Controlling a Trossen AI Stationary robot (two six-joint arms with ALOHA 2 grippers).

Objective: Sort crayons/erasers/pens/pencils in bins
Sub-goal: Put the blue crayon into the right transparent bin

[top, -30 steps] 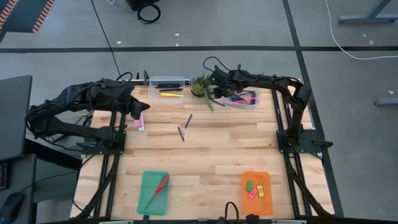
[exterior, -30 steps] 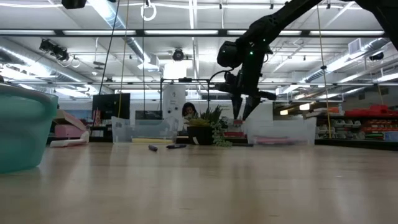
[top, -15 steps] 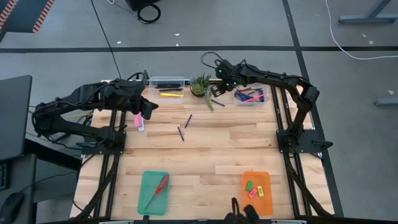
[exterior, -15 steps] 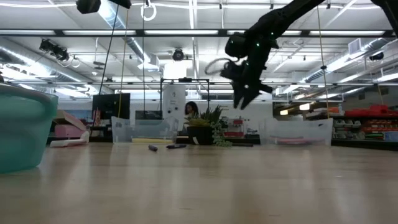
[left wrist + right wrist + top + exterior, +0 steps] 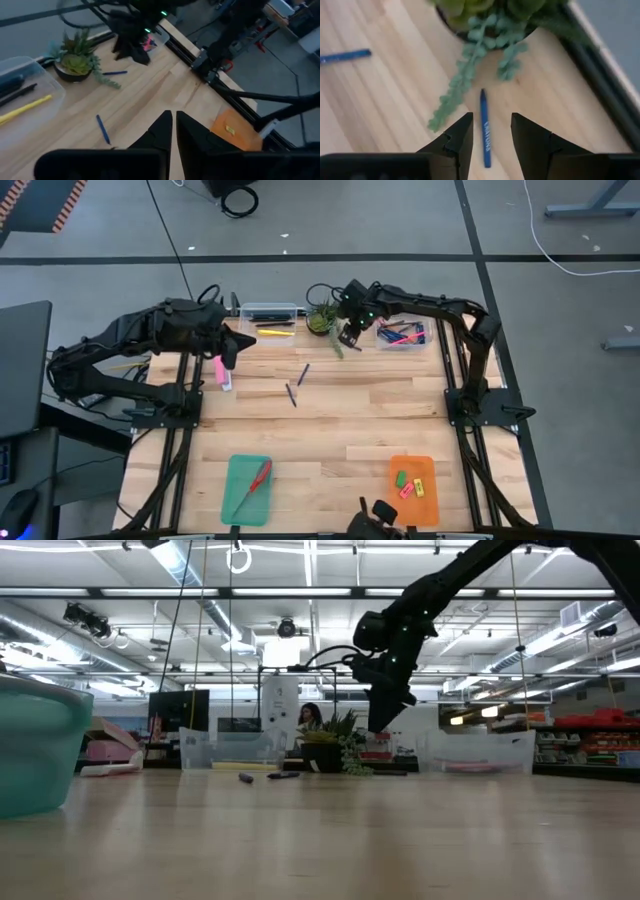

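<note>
We see a blue pen (image 5: 484,131) on the pale striped wooden table (image 5: 380,110) — beside a green plant (image 5: 485,30). Our trays — one teal (image 5: 247,489), one orange (image 5: 413,490).

Pen (image 5: 484,126) beside plant (image 5: 485,20) — on table (image 5: 380,100)

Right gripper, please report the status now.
Right gripper open, above blue pen beside potted plant. Left gripper shut, empty. Plant's trailing stem lies close.

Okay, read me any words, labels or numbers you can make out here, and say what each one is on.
Blue stick lying below the potted plant, between the right claw's open fingers: white lettering along its barrel, "CRAYONS".
Nothing else in any view carries readable text.
</note>
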